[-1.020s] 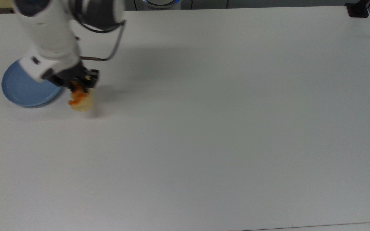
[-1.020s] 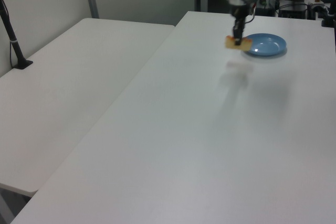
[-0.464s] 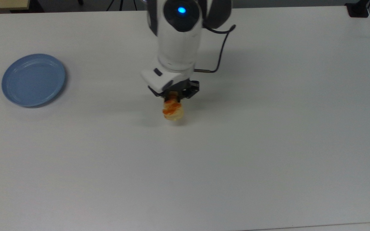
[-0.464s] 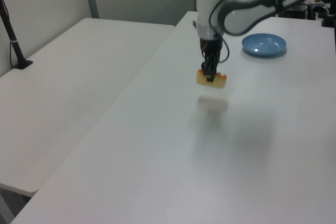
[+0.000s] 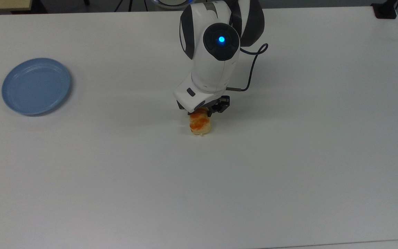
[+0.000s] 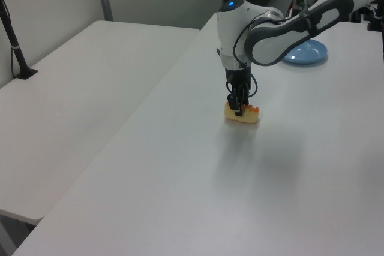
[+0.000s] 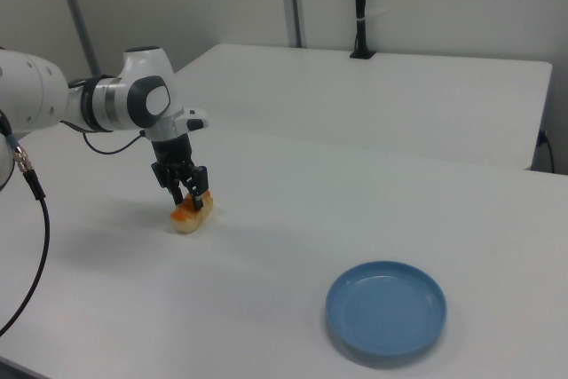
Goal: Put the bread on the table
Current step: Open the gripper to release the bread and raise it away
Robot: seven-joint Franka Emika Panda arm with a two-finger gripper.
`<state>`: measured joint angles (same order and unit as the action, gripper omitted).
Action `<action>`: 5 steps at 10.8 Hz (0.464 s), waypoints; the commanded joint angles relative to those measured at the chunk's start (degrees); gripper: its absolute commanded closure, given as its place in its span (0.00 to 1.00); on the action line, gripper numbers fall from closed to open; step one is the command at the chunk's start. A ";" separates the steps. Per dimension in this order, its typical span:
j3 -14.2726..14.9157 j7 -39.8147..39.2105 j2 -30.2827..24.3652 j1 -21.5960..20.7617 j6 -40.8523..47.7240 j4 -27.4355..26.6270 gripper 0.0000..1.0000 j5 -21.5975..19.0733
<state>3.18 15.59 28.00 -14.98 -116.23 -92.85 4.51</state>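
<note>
The bread [image 5: 200, 126], a pale-yellow roll with orange stripes, is down at the surface of the white table [image 5: 288, 173] near the middle of the top view. My gripper [image 5: 204, 111] stands straight above it, its fingers on both sides of the roll and opening to release it. In the left view the bread [image 6: 242, 114] looks to rest on the tabletop under the gripper [image 6: 238, 110]. The right view has the bread [image 7: 191, 213] lying low between the fingers [image 7: 179, 193] of the gripper [image 7: 192, 196].
A round blue plate [image 5: 36, 85] lies bare at the top view's far left, well away from the bread; it is also the blue plate [image 7: 385, 310] at the right view's lower right. A second white table [image 6: 78, 88] adjoins in the left view.
The arm carried the bread from beside the blue plate rightward to the table's middle in the top view, then lowered it to the surface. The fingers are opening to release the roll.
</note>
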 commanded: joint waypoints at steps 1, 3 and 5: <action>1.22 1.11 -3.28 -0.67 -0.22 0.21 0.00 0.15; 2.01 0.24 -7.84 0.81 1.79 0.65 0.00 0.15; 2.01 -7.28 -14.08 3.54 10.53 0.65 0.00 0.06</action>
<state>4.85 15.35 22.19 -13.77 -114.41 -90.34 4.66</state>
